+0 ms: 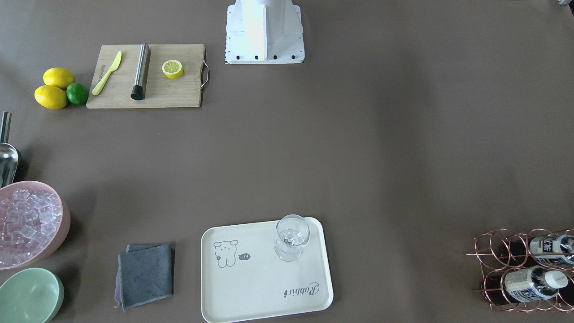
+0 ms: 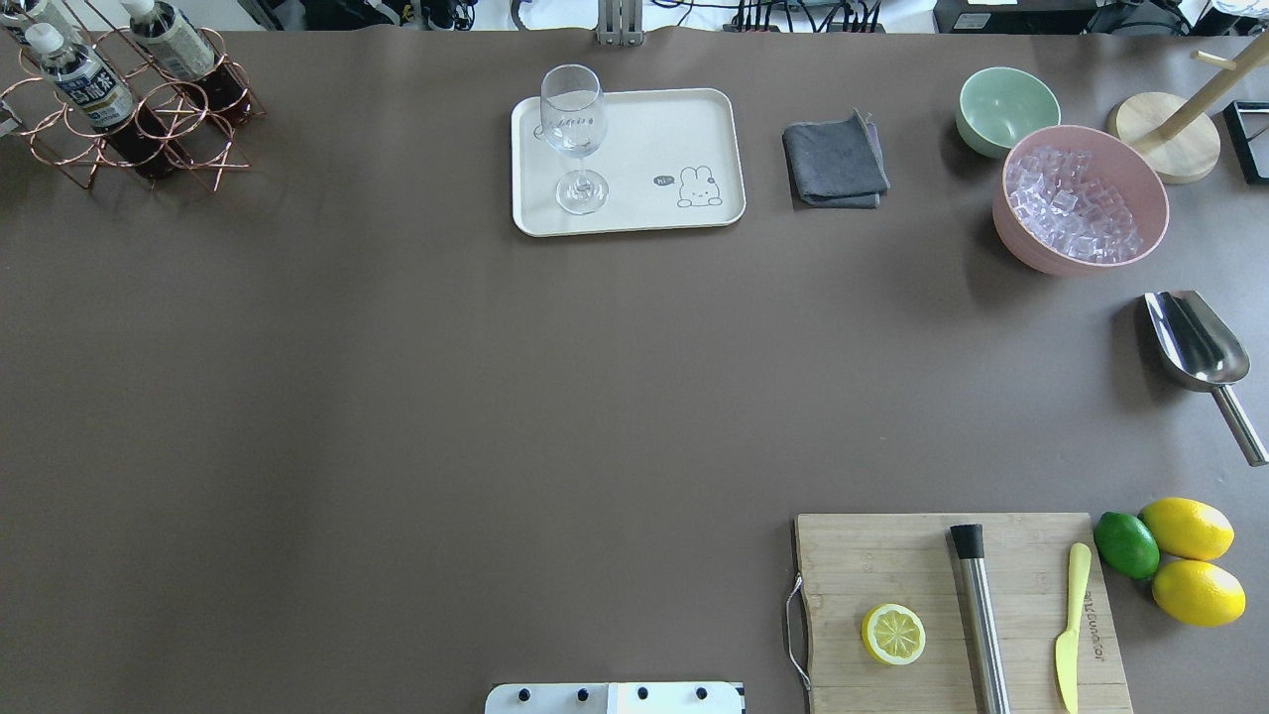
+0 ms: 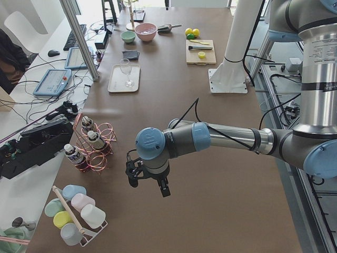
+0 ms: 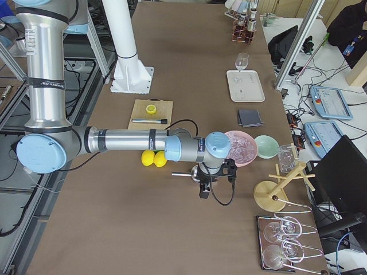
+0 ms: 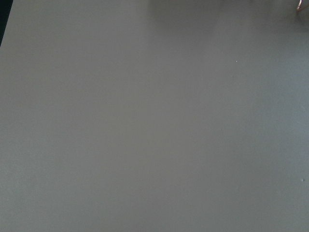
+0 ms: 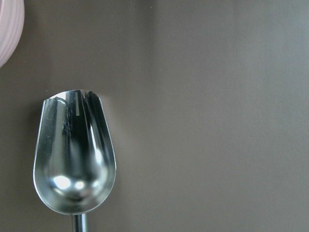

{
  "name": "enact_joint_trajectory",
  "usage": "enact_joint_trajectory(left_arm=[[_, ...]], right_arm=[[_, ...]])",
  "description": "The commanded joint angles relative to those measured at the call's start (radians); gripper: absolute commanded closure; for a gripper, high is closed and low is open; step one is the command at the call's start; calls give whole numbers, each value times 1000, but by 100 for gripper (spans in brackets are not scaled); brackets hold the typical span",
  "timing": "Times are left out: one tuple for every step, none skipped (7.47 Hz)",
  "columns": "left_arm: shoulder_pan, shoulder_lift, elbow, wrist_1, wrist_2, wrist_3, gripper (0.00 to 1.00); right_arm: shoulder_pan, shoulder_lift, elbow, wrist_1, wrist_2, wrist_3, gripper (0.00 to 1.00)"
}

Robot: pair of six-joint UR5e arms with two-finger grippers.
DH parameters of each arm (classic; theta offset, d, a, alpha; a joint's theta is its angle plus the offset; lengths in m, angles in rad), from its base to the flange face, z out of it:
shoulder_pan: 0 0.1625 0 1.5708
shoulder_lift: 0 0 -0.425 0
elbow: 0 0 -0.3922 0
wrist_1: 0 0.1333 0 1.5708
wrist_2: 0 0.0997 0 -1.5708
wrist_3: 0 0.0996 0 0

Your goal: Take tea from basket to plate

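Brown counter (image 2: 397, 397), task not begun: tea (image 2: 89, 87) sits in basket (image 2: 169, 139), near left tool (image 3: 149, 185). Plate (image 2: 654, 129) lies well apart from that tool, carrying only a glass (image 2: 573, 129). Whole transfer left to do. Side views alone show arms. Left tool, right tool (image 4: 215, 183): both spread wide. Right wrist view adds: scoop (image 6: 75, 159) lies below right tool.

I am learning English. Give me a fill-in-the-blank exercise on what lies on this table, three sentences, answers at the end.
1. The tea bottles sit in the copper wire ____.
2. A clear stemmed ____ stands on the plate.
3. The pink bowl holds ____ cubes.

Missing words: basket; glass; ice.
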Motion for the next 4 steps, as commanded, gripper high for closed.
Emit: enact_joint_trajectory(left_arm=[[-4, 10, 0, 3, 2, 0, 1], [-6, 9, 0, 3, 2, -2, 1], [-18, 9, 0, 4, -1, 0, 1], [-18, 6, 12, 4, 1, -5, 1]], right_arm=[[12, 3, 11, 0, 1, 1, 0], [32, 3, 12, 0, 1, 1, 0], [40, 2, 12, 0, 1, -1, 0], [40, 2, 11, -2, 0, 1, 0]])
